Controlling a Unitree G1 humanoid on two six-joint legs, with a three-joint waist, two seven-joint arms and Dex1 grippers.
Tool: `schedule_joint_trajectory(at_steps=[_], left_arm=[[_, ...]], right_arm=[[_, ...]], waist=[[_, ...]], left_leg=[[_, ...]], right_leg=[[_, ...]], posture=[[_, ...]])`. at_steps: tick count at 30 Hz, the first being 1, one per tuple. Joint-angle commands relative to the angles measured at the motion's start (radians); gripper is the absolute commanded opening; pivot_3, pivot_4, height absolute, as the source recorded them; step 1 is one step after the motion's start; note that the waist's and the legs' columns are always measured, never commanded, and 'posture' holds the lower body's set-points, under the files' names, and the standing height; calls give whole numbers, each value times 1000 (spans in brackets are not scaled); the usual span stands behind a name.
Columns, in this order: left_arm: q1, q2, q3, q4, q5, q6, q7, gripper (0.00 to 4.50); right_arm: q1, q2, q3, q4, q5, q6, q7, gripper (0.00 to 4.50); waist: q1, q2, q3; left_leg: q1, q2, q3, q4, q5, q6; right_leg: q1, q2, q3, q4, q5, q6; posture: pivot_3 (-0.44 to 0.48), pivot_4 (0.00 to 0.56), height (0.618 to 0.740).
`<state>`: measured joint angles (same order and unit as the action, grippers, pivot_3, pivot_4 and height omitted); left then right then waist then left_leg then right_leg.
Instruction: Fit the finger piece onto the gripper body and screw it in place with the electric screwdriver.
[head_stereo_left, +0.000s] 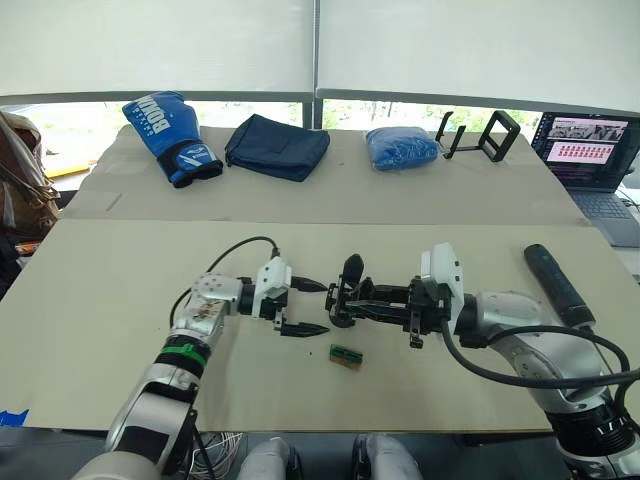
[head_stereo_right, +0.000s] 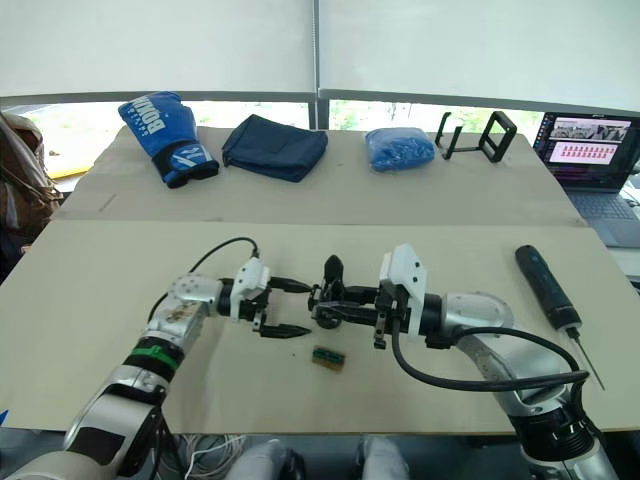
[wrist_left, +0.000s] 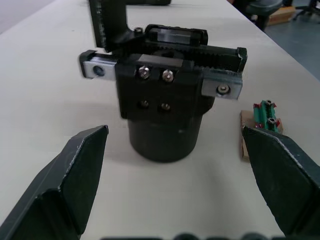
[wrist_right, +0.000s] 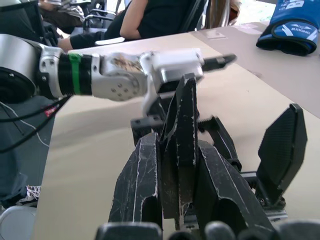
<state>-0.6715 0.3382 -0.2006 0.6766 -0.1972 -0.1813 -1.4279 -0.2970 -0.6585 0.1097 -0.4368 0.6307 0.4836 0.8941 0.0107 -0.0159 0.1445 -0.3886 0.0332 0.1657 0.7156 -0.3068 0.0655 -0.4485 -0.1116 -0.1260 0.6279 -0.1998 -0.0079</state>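
1. Gripper body (wrist_left: 162, 107) stands upright on the bench (head_stereo_left: 120, 300), between both claws; left claw (wrist_left: 175, 175) spread wide before it.
2. Right claw (wrist_right: 175, 200) pinches the finger piece (wrist_right: 184, 130) just above it.
3. Electric screwdriver (head_stereo_right: 545, 288) lies far right.

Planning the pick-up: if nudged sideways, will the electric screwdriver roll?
Probably yes: the electric screwdriver is a smooth round cylinder lying flat on the bare table, nothing beside it. Its thin bit likely won't stop it. It looks stiff, and its matte surface probably isn't slippery.

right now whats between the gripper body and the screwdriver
The right gripper and its arm lie between the gripper body and the electric screwdriver, seen in the eye views.
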Motion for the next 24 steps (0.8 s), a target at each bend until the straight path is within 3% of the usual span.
schedule_joint_trajectory(at_steps=[1,8,18,22,23,24], left_arm=[[-46,-35,0,56,18,-38,18,4500],[-106,-80,-5,181,83,-116,55,4500],[-127,-103,-3,229,102,-128,52,4500],[-123,-112,-2,226,102,-125,55,3390],[-122,-112,-1,224,102,-124,53,2739],[-120,-113,-2,224,103,-127,52,2367]], right_arm=[[-9,6,-31,-44,12,-7,4,434],[-28,25,-46,-82,38,36,-41,434],[-30,24,-53,-104,44,58,-60,434],[-32,25,-53,-107,41,57,-64,434],[-33,28,-53,-107,39,53,-67,434],[-35,36,-53,-105,30,33,-67,434]], waist=[[0,0,0],[0,0,0],[0,0,0],[0,0,0],[0,0,0],[0,0,0]], left_leg=[[0,0,0,0,0,0],[0,0,-1,0,0,1],[0,0,-1,1,-1,2],[0,0,-1,1,-1,2],[0,0,-1,1,-1,2],[0,0,-1,1,-1,2]], right_leg=[[0,0,0,0,0,0],[0,0,0,0,0,-1],[0,-1,0,0,0,-1],[0,-1,0,0,0,-1],[0,-1,0,0,0,-1],[0,-1,0,0,0,-1]], posture=[[0,150,740],[0,150,740],[0,150,740],[0,150,740],[0,150,740],[0,150,740]])
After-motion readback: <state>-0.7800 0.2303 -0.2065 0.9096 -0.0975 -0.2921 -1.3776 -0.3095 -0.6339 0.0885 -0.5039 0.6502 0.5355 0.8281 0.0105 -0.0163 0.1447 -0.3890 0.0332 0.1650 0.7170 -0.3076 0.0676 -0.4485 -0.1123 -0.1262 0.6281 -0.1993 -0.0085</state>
